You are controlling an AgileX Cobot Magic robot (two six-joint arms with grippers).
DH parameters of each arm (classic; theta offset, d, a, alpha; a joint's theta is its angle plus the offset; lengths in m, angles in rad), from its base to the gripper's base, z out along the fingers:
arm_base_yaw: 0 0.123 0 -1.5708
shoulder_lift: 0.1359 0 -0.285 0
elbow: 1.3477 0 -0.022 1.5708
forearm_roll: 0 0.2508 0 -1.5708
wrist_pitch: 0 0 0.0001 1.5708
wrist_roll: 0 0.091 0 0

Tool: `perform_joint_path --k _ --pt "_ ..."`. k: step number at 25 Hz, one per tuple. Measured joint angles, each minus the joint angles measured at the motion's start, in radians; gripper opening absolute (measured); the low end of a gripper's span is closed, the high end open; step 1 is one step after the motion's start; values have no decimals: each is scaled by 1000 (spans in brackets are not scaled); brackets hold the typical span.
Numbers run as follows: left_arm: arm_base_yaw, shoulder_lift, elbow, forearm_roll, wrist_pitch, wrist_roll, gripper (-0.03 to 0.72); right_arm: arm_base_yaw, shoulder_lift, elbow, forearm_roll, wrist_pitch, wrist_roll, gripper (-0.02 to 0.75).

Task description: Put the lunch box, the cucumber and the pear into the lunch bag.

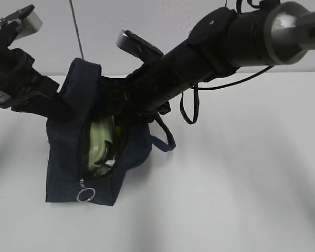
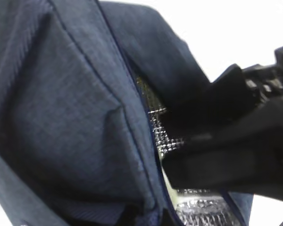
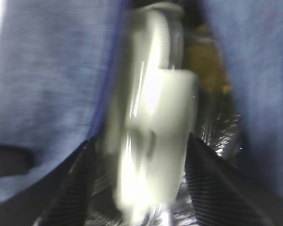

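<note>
The navy lunch bag [image 1: 68, 173] stands on the white table with its mouth open and silver lining [image 2: 198, 209] showing. My left gripper [image 1: 63, 105] holds its left flap up; the fabric [image 2: 61, 117] fills the left wrist view and hides the fingers. My right gripper [image 3: 140, 141] is inside the bag, jaws apart on either side of the lunch box [image 3: 151, 141], blurred, with a gap on the left. The pale green lid [image 1: 100, 139] shows in the opening. A yellowish patch [image 3: 205, 70] beside the box may be the pear. The cucumber is not in view.
The bag's zipper ring pull [image 1: 85, 195] hangs at its front bottom. A loop handle [image 1: 165, 139] sticks out on the right under my right arm [image 1: 210, 47], which crosses above the bag. A thin rod [image 1: 76, 29] stands behind.
</note>
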Motion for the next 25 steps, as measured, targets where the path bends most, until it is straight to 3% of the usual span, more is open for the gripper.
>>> perform_joint_path --k 5,14,25 --pt "0 0 0 -1 -3 0 20 -26 -44 -3 -28 39 -5 487" --pt "0 0 0 -1 -3 0 20 -58 -183 -5 -213 21 6 474" --pt "0 0 0 -1 -3 0 20 -58 -89 -9 -299 1 54 431"
